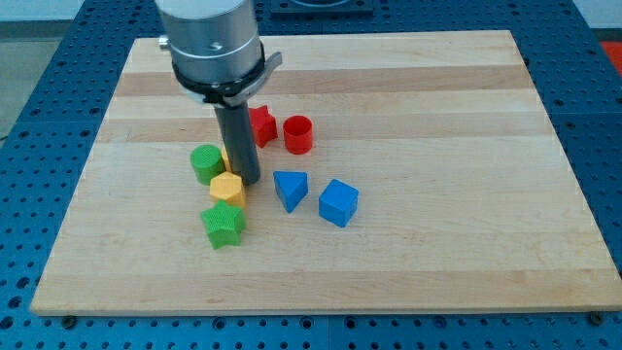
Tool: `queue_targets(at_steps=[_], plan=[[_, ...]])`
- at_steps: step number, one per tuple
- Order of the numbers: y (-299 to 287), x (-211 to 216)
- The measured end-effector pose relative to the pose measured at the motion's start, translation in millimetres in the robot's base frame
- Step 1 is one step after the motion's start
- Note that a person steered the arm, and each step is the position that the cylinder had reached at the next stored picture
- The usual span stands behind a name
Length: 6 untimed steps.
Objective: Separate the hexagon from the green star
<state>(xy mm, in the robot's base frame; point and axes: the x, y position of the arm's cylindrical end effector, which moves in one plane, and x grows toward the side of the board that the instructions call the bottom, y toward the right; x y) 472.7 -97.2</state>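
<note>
A yellow hexagon (227, 189) lies left of the board's middle. A green star (224, 225) lies just below it, touching or nearly touching it. My tip (247, 181) rests at the hexagon's upper right edge, touching it. A green cylinder (206, 162) stands just above and left of the hexagon. The rod hides part of a small yellow piece between the green cylinder and the rod.
A red star (261, 125) is partly hidden behind the rod. A red cylinder (298, 134) stands to its right. A blue triangle (290, 189) and a blue cube (338, 202) lie right of my tip. The wooden board (437, 117) sits on a blue perforated table.
</note>
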Motion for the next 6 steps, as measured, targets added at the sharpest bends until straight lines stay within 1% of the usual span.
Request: queue_targets(at_steps=[1, 2, 3, 4, 5, 6], plan=[[1, 20], [-6, 23], [20, 32], [19, 37], [-53, 49], [-93, 52]])
